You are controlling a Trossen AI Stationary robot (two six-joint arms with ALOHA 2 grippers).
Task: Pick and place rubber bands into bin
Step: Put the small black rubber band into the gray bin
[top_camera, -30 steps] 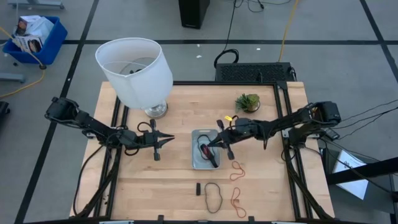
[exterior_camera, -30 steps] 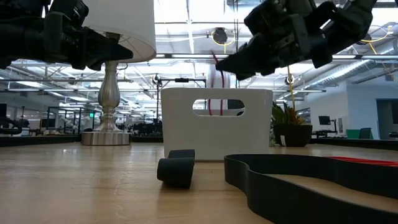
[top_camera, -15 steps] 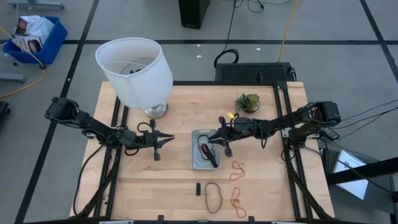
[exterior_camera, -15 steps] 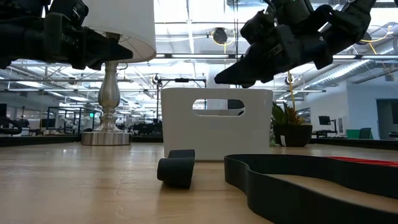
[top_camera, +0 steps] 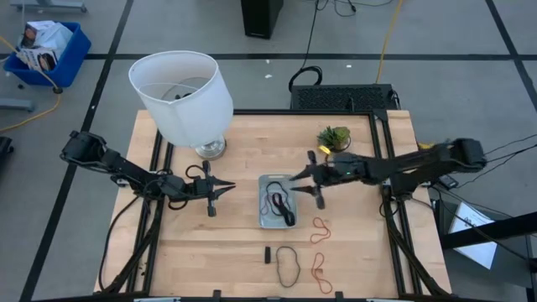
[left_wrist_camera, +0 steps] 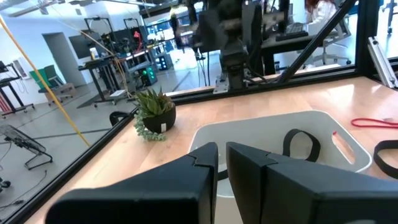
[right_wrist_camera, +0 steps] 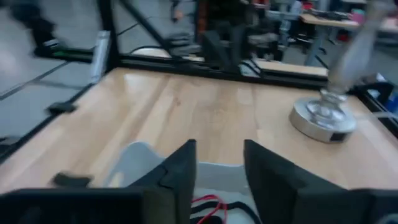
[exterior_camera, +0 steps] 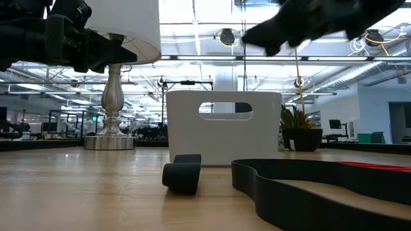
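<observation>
The silvery-grey bin (top_camera: 267, 220) sits at the table's middle and holds a black rubber band (top_camera: 285, 210) and a red one (top_camera: 274, 201). My right gripper (top_camera: 295, 177) hovers over the bin's far right corner, open and empty; in its wrist view (right_wrist_camera: 217, 155) the bin's wall (right_wrist_camera: 134, 158) and the red band (right_wrist_camera: 208, 202) lie below it. My left gripper (top_camera: 228, 190) waits left of the bin, shut and empty, its fingers (left_wrist_camera: 222, 152) pointing at the bin (left_wrist_camera: 249, 127). Loose on the table lie a red band (top_camera: 320, 228), a black band (top_camera: 288, 264) and another red band (top_camera: 321, 270).
A big white lampshade on a silver foot (top_camera: 183, 94) stands at the far left. A small potted plant (top_camera: 333, 137) stands at the far right. A small black piece (top_camera: 267, 254) lies near the black band. In the low view the black band (exterior_camera: 289, 186) fills the foreground.
My right gripper held a red band hanging over the bin and has let it go; the band now lies in the bin. The gripper has then risen and drawn back toward the table's right edge.
</observation>
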